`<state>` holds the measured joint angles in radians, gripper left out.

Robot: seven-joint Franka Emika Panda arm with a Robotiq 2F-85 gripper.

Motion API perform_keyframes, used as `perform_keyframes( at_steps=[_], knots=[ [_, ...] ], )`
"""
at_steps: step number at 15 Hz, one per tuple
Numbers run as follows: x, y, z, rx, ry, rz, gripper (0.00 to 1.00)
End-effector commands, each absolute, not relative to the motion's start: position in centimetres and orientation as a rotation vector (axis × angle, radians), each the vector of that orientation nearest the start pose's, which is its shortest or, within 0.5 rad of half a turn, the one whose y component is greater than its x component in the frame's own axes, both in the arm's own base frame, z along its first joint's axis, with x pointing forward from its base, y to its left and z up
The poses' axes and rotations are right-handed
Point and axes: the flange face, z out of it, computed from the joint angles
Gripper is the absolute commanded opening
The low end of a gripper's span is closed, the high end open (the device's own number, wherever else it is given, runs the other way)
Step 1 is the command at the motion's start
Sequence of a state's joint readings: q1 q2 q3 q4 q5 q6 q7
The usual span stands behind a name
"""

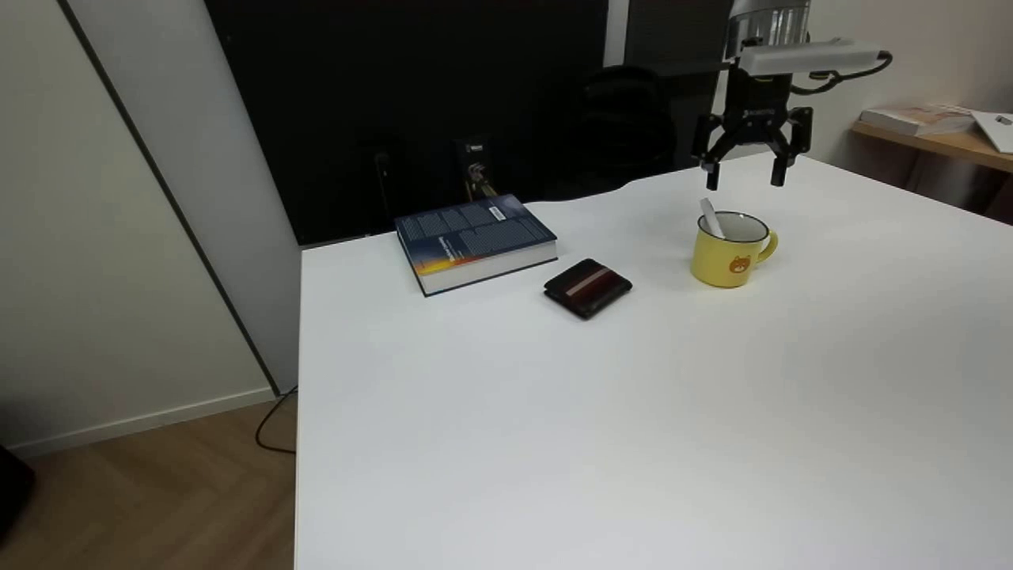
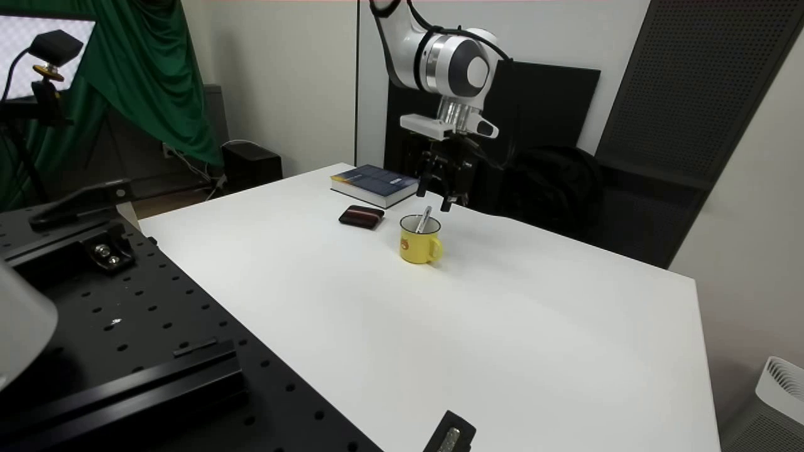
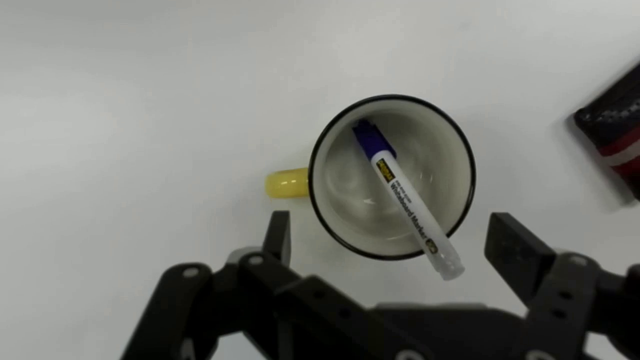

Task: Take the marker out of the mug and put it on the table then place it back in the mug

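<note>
The yellow mug (image 1: 716,265) stands upright on the white table (image 1: 554,427); it also shows in an exterior view (image 2: 411,249) and in the wrist view (image 3: 347,210). The marker (image 3: 412,207), white with a dark blue cap, leans inside the mug, cap down, its pale end sticking out past the rim. It shows in both exterior views (image 1: 712,218) (image 2: 423,220). My gripper (image 1: 745,180) is open and empty above the mug, touching nothing; it also shows in an exterior view (image 2: 434,199). In the wrist view its fingers (image 3: 391,235) are wide apart, with the marker's pale end between them in the picture.
A dark wallet (image 1: 587,288) with a red stripe lies beside the mug, partly in the wrist view (image 3: 617,125). A thick blue book (image 1: 475,237) lies near the table's edge beyond the wallet. A black perforated plate (image 2: 188,314) borders the table.
</note>
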<state>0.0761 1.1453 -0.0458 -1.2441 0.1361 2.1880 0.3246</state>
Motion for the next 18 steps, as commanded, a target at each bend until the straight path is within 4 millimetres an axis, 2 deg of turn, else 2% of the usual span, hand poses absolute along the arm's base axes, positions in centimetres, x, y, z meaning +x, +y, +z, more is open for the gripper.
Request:
perform_keyframes(
  at_steps=[1,6,10,11,12,18],
  knots=[
    [70.8,3.9,4.2,-3.061,0.544,0.26,1.0],
    [70.5,5.1,2.5,-3.091,0.511,0.056,1.0],
    [69.6,6.0,1.4,-3.107,0.485,0.018,1.0],
    [69.4,6.2,1.2,-3.112,0.485,0.015,0.75],
    [69.3,6.4,1.1,-3.119,0.481,0.005,0.74],
    [68.8,6.3,1.2,-3.161,0.448,-0.063,0.31]
  ],
)
